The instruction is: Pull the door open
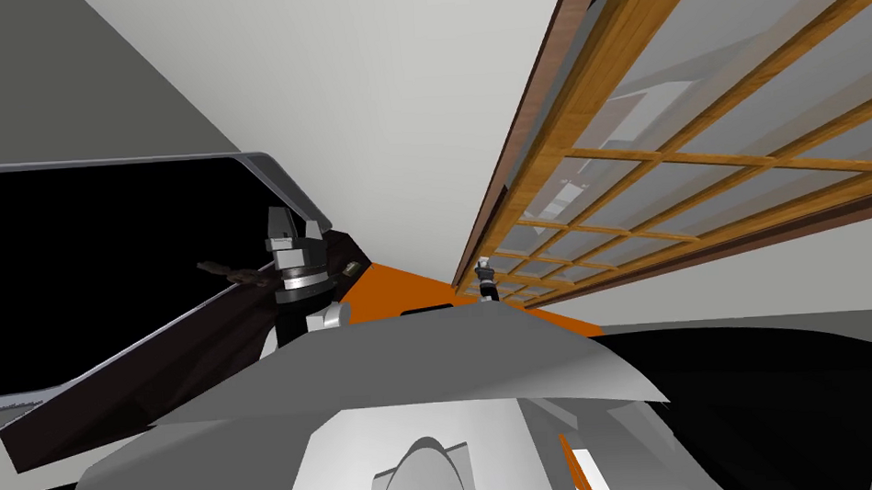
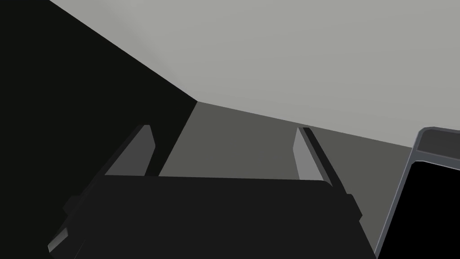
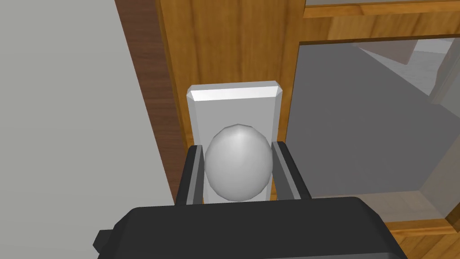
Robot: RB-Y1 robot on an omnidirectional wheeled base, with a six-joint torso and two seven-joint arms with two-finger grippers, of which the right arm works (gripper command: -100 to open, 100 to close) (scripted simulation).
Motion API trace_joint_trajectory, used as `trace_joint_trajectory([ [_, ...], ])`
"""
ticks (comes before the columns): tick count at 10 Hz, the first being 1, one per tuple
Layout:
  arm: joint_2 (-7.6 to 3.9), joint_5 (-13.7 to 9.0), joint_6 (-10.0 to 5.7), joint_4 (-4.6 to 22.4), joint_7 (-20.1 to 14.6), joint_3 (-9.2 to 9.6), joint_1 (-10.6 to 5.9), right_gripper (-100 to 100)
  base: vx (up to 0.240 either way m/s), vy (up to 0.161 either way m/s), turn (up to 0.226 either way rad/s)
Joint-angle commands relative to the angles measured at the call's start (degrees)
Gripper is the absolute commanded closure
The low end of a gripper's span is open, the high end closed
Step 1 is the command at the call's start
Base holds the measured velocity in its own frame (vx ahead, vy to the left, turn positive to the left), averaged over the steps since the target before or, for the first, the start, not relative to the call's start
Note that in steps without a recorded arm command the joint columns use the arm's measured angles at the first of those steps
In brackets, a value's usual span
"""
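Observation:
A wooden door (image 1: 606, 170) with a grid of glass panes runs up the right of the head view; in the right wrist view its stile (image 3: 238, 40) fills the middle. On a light grey plate (image 3: 233, 101) sits a round grey knob (image 3: 238, 162). My right gripper (image 3: 238, 168) is shut on the knob, one finger pressing each side; it appears small at the door's edge in the head view (image 1: 485, 277). My left gripper (image 2: 222, 150) is open with nothing between its fingers, raised at the left (image 1: 292, 248).
A white wall (image 1: 374, 121) stands beside the door's dark brown frame (image 3: 143, 85). A grey-framed black area (image 1: 86, 271) lies to the left, by my left arm. Orange floor (image 1: 399, 290) shows below the wall.

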Motion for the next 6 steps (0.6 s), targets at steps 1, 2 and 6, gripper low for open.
trace_joint_trajectory([
  [1, 0.13, 0.1, -0.15, -0.1, 0.0, 0.10, -0.12, 100, -0.005, 0.002, -0.003],
  [2, 0.13, 0.1, -0.15, -0.1, 0.0, 0.10, -0.12, 100, 0.000, 0.000, 0.000],
  [6, -1.92, 1.4, -0.88, -0.7, -3.3, 2.69, 1.14, 100, -0.166, -0.030, 0.079],
])
